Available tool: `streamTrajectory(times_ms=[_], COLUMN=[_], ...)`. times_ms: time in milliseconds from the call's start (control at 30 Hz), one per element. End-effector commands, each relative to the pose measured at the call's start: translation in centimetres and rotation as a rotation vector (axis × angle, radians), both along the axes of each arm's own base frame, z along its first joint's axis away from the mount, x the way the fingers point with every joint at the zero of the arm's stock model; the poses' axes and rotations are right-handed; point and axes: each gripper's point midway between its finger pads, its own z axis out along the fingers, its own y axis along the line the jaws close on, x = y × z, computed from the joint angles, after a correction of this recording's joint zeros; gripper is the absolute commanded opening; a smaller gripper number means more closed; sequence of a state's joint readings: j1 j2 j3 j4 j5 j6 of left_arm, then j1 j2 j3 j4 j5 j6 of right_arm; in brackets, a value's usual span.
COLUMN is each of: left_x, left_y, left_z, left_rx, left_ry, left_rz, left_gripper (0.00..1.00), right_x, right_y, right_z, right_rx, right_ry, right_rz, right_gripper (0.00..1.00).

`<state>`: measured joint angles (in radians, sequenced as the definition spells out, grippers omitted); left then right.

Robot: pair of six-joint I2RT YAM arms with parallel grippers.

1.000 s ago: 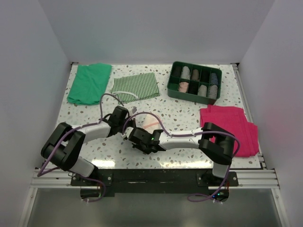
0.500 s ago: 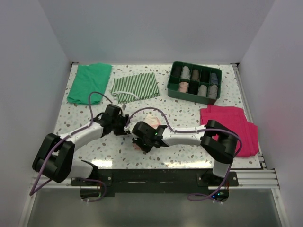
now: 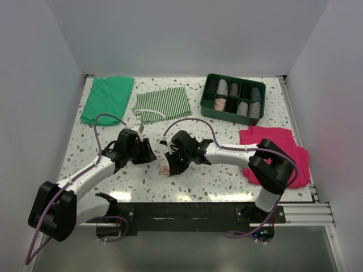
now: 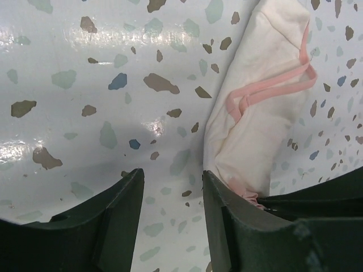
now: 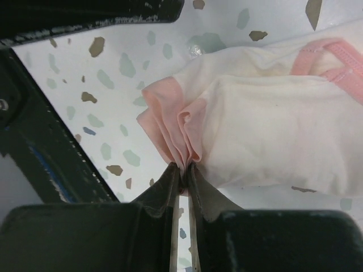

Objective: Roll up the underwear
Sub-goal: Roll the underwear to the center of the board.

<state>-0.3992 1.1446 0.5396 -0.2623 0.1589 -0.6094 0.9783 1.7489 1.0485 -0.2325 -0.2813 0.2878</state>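
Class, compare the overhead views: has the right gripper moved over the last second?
Yes. The right gripper has shifted farther up the view, toward the green tray.

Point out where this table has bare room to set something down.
Bare speckled tabletop lies left of the left arm, in front of the plain green cloth. Another patch sits between the dark green compartment tray, the bright magenta cloth and the right arm. The middle is crowded: both arms meet at the pale pink fabric underwear.
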Motion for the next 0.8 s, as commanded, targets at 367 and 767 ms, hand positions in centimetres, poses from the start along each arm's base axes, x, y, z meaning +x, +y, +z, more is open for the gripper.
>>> streamTrajectory(times_ms=[367, 767], left_x=[-0.4, -1.1], left_y=[-1.8, -2.3], left_z=[1.6, 2.2], left_rx=[-0.141, -0.192], left_ry=[-0.097, -0.144], left_rz=[-0.069, -0.099], left_gripper=[0.52, 0.54], right_x=[0.9, 1.5], right_y=[0.6, 0.3], right_z=[0.9, -1.6], right_rx=[0.235, 0.325], right_ry=[0.328, 0.538], right_rz=[-0.096, -0.244], right_gripper=[0.00, 0.00])
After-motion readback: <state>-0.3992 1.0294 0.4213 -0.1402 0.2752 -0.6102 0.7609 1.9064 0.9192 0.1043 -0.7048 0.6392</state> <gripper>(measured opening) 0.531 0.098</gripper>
